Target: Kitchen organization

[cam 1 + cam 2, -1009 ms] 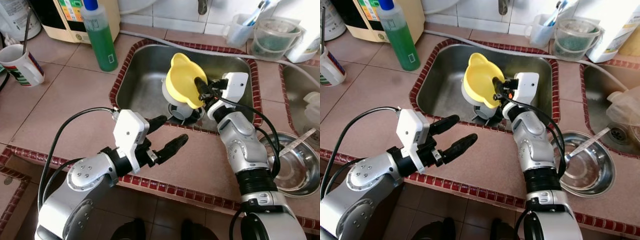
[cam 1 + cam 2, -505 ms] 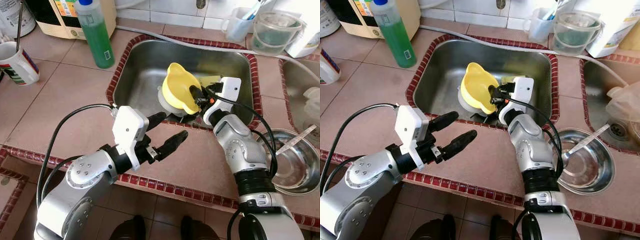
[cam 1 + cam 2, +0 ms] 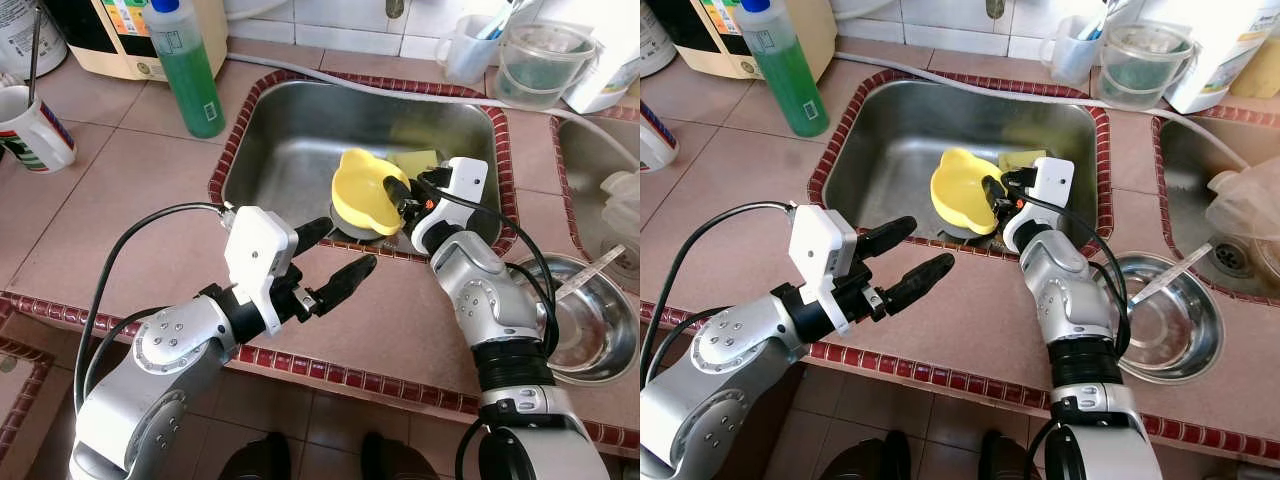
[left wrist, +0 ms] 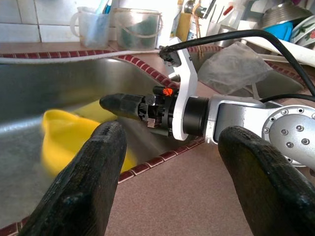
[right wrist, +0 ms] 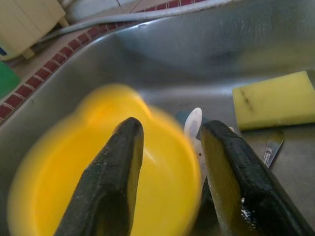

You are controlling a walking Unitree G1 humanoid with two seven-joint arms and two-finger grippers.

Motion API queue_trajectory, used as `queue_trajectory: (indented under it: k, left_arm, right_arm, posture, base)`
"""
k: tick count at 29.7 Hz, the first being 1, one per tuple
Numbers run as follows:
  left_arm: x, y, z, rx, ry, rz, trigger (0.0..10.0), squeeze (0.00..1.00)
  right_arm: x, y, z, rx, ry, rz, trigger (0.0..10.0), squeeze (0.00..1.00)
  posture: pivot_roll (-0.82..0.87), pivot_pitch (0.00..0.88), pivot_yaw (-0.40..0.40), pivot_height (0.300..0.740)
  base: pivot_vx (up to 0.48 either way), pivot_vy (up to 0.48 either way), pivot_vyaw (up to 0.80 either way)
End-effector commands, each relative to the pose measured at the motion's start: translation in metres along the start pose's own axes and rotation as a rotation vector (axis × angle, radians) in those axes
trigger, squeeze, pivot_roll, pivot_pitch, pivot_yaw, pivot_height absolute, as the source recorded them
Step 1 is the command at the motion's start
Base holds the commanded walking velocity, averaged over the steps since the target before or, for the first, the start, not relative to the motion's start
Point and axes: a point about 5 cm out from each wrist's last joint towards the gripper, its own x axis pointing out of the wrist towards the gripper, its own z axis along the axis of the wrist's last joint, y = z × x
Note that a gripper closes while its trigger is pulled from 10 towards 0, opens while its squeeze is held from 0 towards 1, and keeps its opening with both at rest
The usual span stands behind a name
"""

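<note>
Down in the steel sink [image 3: 290,130], a yellow bowl [image 3: 366,190] sat near the front wall, on top of other dishes that were hard to make out. The right gripper [image 3: 398,190] reached in from the bowl's 3 o'clock side, its two black fingers [image 5: 110,182] parted around the bowl's rim; the wrist picture was blurred, so whether they were pressing on the rim or just straddling it I couldn't say for sure. A yellow sponge [image 5: 275,101] lay flat on the sink floor at about 1 o'clock from the bowl. The left gripper [image 3: 335,260] hung over the tiled counter [image 3: 120,210] at the bowl's 7 o'clock, fingers spread wide and holding nothing. A green soap bottle [image 3: 190,70] stood at the sink's 10 o'clock corner, and a steel basin [image 3: 590,330] sat on the counter at 4 o'clock.
</note>
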Motion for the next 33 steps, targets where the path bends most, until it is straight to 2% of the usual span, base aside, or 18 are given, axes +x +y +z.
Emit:
queue_trajectory:
  k: [1, 12, 17, 18, 21, 23, 26, 33]
  left_arm:
    - [0.001, -0.001, 0.000, 0.006, -0.002, -0.007, 10.0, 0.00]
    - [0.003, 0.003, 0.001, 0.018, -0.013, 0.003, 10.0, 0.00]
    - [0.004, 0.006, 0.002, 0.029, -0.021, 0.017, 10.0, 0.00]
    - [0.005, 0.008, 0.002, 0.030, -0.029, 0.027, 10.0, 0.00]
    - [0.007, 0.015, 0.002, 0.021, -0.047, 0.061, 10.0, 0.00]
    - [0.008, 0.018, 0.001, 0.023, -0.052, 0.072, 10.0, 0.00]
    - [0.011, 0.031, 0.003, 0.015, -0.082, 0.135, 10.0, 0.00]
    - [0.013, 0.059, -0.003, -0.045, -0.118, 0.288, 10.0, 0.00]
  right_arm:
    - [0.002, 0.003, 0.006, 0.009, -0.018, 0.008, 10.0, 1.00]
    - [0.006, 0.006, 0.014, 0.007, -0.059, 0.032, 10.0, 1.00]
    - [0.007, 0.006, 0.023, -0.038, -0.111, 0.039, 10.0, 1.00]
    - [0.007, 0.007, 0.026, -0.066, -0.144, 0.047, 10.0, 1.00]
    - [0.006, 0.010, 0.035, -0.077, -0.222, 0.070, 10.0, 1.00]
    - [0.005, 0.011, 0.037, -0.083, -0.240, 0.075, 10.0, 1.00]
    - [0.003, 0.013, 0.041, -0.102, -0.300, 0.076, 10.0, 1.00]
    - [-0.004, 0.018, 0.034, -0.171, -0.349, 0.077, 10.0, 1.00]
  posture:
    - [-0.01, 0.242, 0.012, 0.740]
    - [0.00, 0.223, 0.007, 0.740]
    - [0.00, 0.208, 0.002, 0.740]
    - [0.00, 0.198, 0.001, 0.740]
    - [-0.01, 0.171, -0.004, 0.740]
    - [-0.01, 0.159, -0.007, 0.740]
    - [-0.01, 0.130, -0.011, 0.740]
    - [-0.01, 0.080, -0.007, 0.740]
  base:
    - [0.000, 0.000, 0.00]
    - [0.000, 0.000, 0.00]
    - [0.000, 0.000, 0.00]
    - [0.000, 0.000, 0.00]
    - [0.000, 0.000, 0.00]
    - [0.000, 0.000, 0.00]
    - [0.000, 0.000, 0.00]
    - [0.000, 0.000, 0.00]
